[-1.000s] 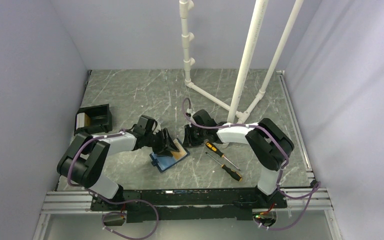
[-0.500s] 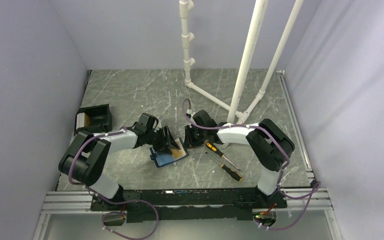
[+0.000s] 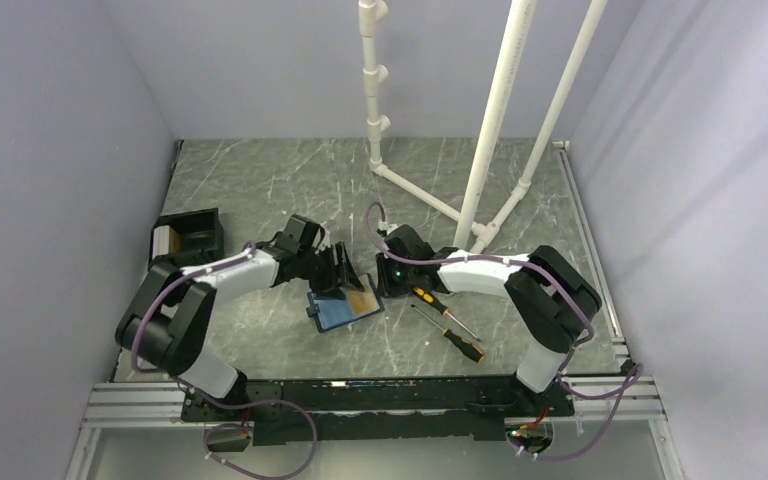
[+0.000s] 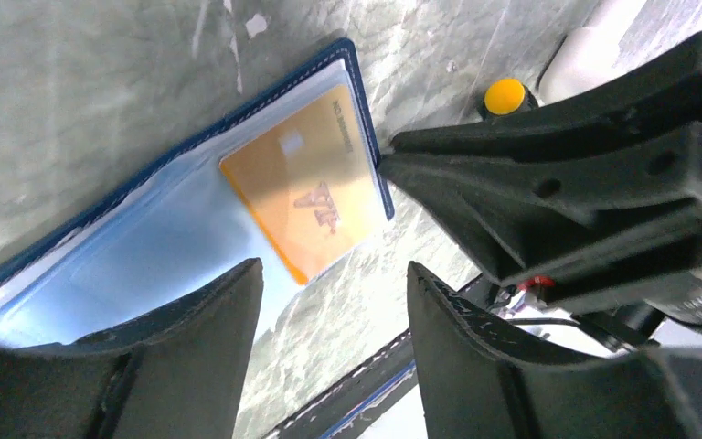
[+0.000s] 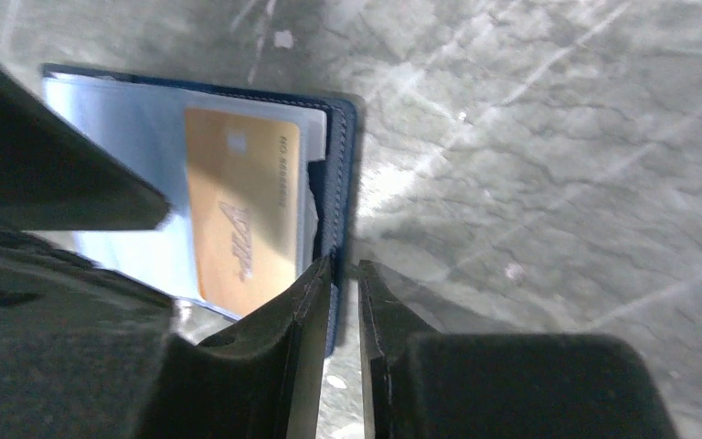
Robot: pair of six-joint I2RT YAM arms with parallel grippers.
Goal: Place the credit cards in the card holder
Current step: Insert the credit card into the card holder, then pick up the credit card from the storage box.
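While the worktop (image 3: 260, 190) is being used to carry the open card holder (image 4: 101, 265), one orange credit card (image 4: 306, 197) is being shown seated inside it. The left tool (image 4: 334, 270) is being held spread above it, empty. The right tool (image 5: 343, 265) is being held nearly closed at its edge; grip cannot be confirmed.

a: what sort of place is this?
b: a robotics lab test cell, not a home or a shop. a left arm (image 3: 222, 274) and a right arm (image 3: 490, 268) are mounted side by side over an aluminium rail (image 3: 130, 405) at the near edge of a marble-patterned table (image 3: 260, 180).
a: what else shows it?
b: plain lavender panels (image 3: 50, 150) box the table in on three sides, a white pipe frame (image 3: 495, 110) stands at the back, and purple cables (image 3: 260, 442) loop loose below the bases.
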